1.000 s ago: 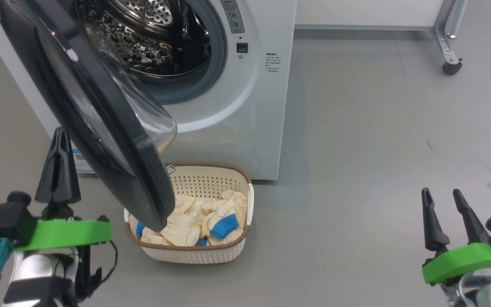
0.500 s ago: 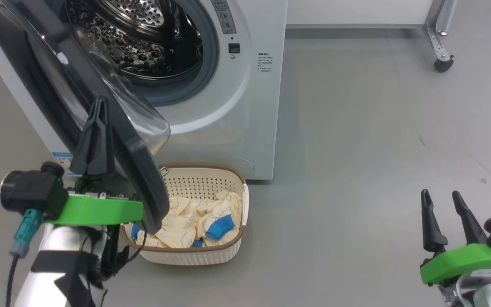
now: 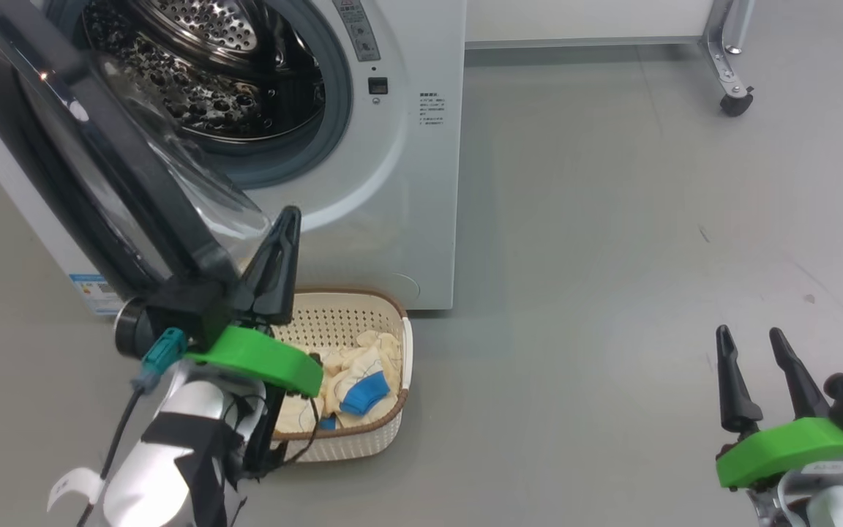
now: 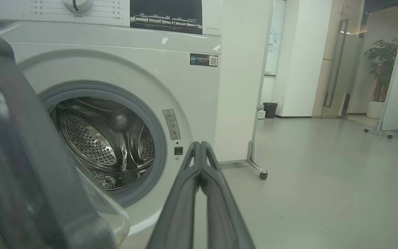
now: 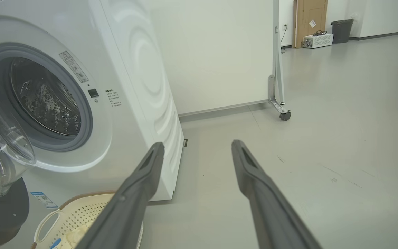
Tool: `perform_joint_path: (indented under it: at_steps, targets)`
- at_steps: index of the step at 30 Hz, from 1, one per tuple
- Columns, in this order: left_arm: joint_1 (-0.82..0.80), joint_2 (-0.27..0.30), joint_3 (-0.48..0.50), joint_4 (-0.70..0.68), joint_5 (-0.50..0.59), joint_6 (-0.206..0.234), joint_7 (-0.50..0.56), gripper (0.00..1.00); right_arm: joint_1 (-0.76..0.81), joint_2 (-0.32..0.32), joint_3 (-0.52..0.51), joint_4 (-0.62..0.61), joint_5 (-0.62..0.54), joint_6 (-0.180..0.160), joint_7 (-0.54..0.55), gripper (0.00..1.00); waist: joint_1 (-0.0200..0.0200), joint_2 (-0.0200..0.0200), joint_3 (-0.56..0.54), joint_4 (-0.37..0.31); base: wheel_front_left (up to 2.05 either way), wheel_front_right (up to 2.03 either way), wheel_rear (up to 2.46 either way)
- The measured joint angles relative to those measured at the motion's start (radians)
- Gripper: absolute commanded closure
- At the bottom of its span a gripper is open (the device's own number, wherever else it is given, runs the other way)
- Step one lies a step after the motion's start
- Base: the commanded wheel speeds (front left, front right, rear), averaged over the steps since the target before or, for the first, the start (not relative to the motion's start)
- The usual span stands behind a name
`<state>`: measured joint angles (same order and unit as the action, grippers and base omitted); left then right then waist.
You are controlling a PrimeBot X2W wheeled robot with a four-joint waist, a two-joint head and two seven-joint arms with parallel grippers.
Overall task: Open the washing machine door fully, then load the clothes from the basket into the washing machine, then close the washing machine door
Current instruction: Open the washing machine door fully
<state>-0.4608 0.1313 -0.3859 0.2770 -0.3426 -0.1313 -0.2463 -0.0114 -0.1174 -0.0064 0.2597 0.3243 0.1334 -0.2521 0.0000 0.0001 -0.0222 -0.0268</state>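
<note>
In the head view the washer [image 3: 407, 183] fills the upper left. Its door [image 3: 136, 187] is swung out and slants down toward left centre, with the drum [image 3: 202, 80] open behind it. The basket [image 3: 363, 439] sits on the floor [image 3: 612, 256] at lower centre, just in front of the washer, with the clothes [image 3: 363, 366] heaped inside. The left gripper [image 3: 288, 223], its fingers pressed together and empty, stands by the door's lower edge above the basket's left side; I cannot tell if it touches the door. The right gripper [image 3: 749, 337], at lower right, has its fingers spread and empty, well apart from the basket.
</note>
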Motion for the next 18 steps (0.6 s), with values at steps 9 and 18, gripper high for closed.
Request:
perform_joint_path:
  at_steps: [9, 18]
  targets:
    - [-0.032, -0.02, -0.059, 0.168, -0.11, 0.0, 0.098, 1.0, -0.003, 0.0, 0.004, 0.005, 0.0, 0.0, 0.0, 0.0, 0.0, 0.0, -0.003, -0.02, 0.0, 0.0, 0.0]
    - [-0.048, -0.022, -0.04, 0.326, -0.134, 0.018, 0.104, 1.0, -0.003, 0.0, 0.005, 0.006, 0.0, 0.0, 0.0, 0.0, 0.0, 0.0, -0.004, -0.03, 0.0, 0.0, 0.0]
